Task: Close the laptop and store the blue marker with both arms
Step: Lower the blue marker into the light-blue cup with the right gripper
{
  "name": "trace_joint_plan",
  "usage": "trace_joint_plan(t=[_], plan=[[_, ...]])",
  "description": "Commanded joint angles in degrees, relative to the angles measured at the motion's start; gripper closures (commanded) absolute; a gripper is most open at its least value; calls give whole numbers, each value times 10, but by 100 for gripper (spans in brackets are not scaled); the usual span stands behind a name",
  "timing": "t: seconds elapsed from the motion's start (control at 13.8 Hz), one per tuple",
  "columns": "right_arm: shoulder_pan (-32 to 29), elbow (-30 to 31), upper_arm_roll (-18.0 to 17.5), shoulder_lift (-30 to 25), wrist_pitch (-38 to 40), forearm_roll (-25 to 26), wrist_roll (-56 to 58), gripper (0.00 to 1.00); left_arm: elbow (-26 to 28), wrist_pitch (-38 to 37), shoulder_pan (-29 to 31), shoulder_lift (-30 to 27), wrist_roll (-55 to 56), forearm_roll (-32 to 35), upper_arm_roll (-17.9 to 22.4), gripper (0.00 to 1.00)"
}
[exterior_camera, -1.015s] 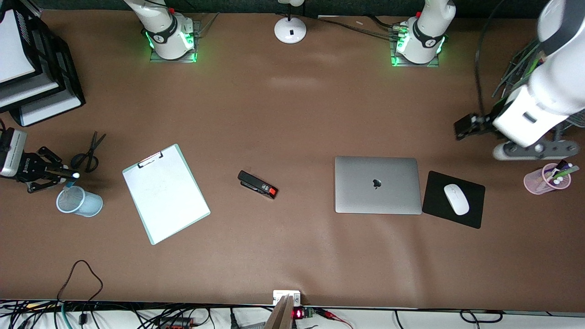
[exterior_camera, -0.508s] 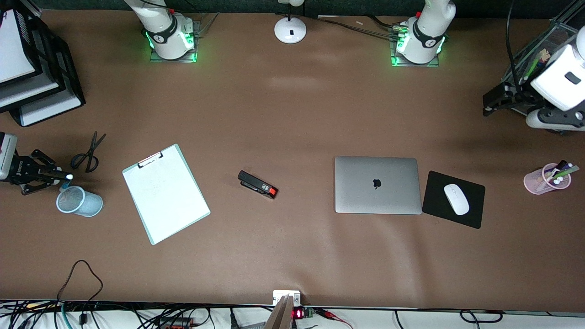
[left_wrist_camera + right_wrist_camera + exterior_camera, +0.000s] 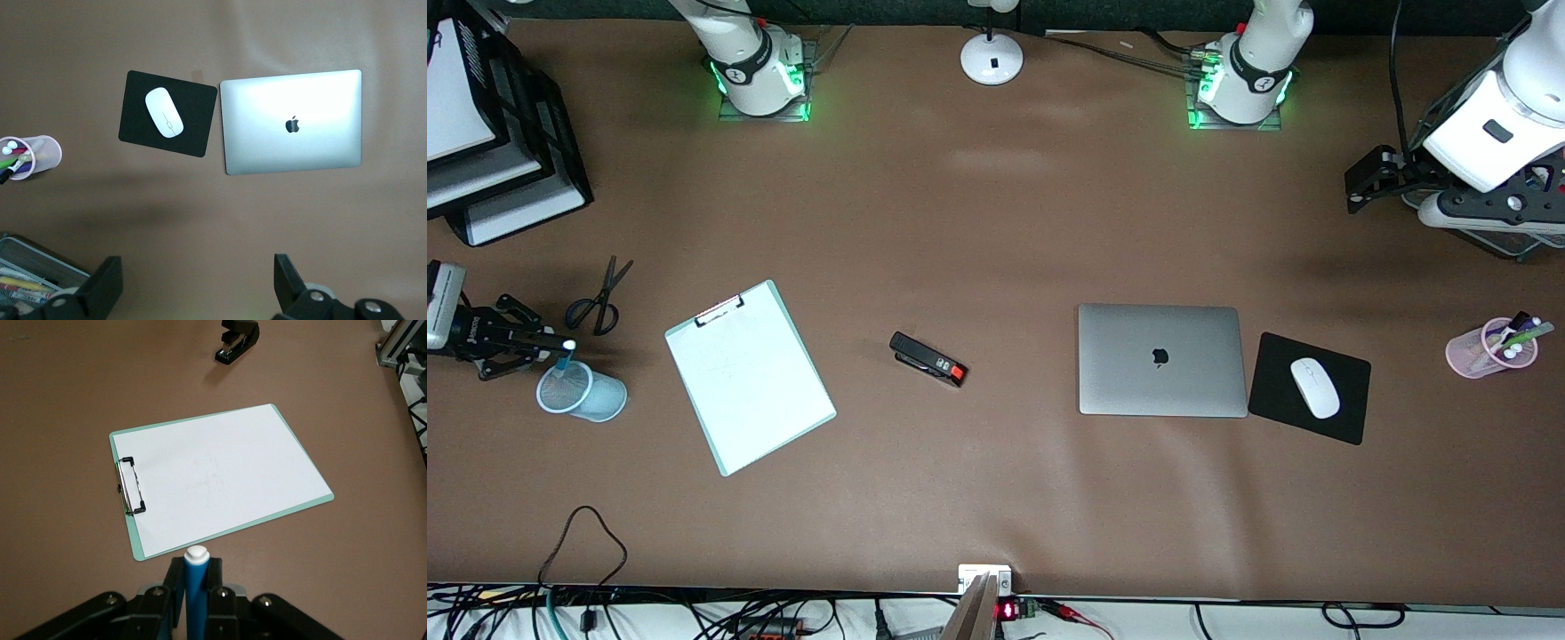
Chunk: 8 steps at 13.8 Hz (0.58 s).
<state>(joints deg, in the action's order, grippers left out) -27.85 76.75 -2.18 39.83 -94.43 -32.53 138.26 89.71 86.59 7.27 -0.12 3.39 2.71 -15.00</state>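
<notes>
At the right arm's end of the table, your right gripper (image 3: 547,342) hangs over the rim of the pale blue mesh cup (image 3: 583,392), fingers pinched on the blue marker (image 3: 562,357). You can see in the right wrist view how the marker (image 3: 196,590) stands up between the two fingers (image 3: 175,587), white cap uppermost, the blue barrel clamped on both sides. From the front camera the marker's lower end reaches down to the cup's mouth, though you cannot tell whether it has passed the rim. Black scissors (image 3: 599,297) lie just beside the gripper, farther from the front camera than the cup. A clipboard (image 3: 749,376) with white paper lies flat toward the table's middle from the cup, and a black stapler (image 3: 927,359) with a red tip sits between the clipboard and the laptop (image 3: 1161,359).

Your laptop is shut, lid down flat with the dark logo facing up, and nothing touches it. A black mousepad (image 3: 1309,388) carrying a white mouse (image 3: 1314,388) lies just beside it, toward the left arm's end. A pink cup (image 3: 1490,348) of coloured pens stands well apart from the pad, near that end's edge.

Your left gripper (image 3: 1369,180) waits in the air over bare tabletop beside the wire tray (image 3: 1503,238), well away from the laptop. Its fingers (image 3: 103,290) stand wide apart in the left wrist view, holding nothing.
</notes>
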Motion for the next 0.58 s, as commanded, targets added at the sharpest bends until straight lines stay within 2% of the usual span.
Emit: trace_joint_plan(t=[0.0, 0.51], plan=[[-12, -34, -24, 12, 27, -3, 21, 88, 13, 8, 6, -16, -12, -10, 1, 0], [-15, -49, -25, 32, 25, -2, 82, 88, -36, 8, 6, 13, -10, -5, 4, 0]])
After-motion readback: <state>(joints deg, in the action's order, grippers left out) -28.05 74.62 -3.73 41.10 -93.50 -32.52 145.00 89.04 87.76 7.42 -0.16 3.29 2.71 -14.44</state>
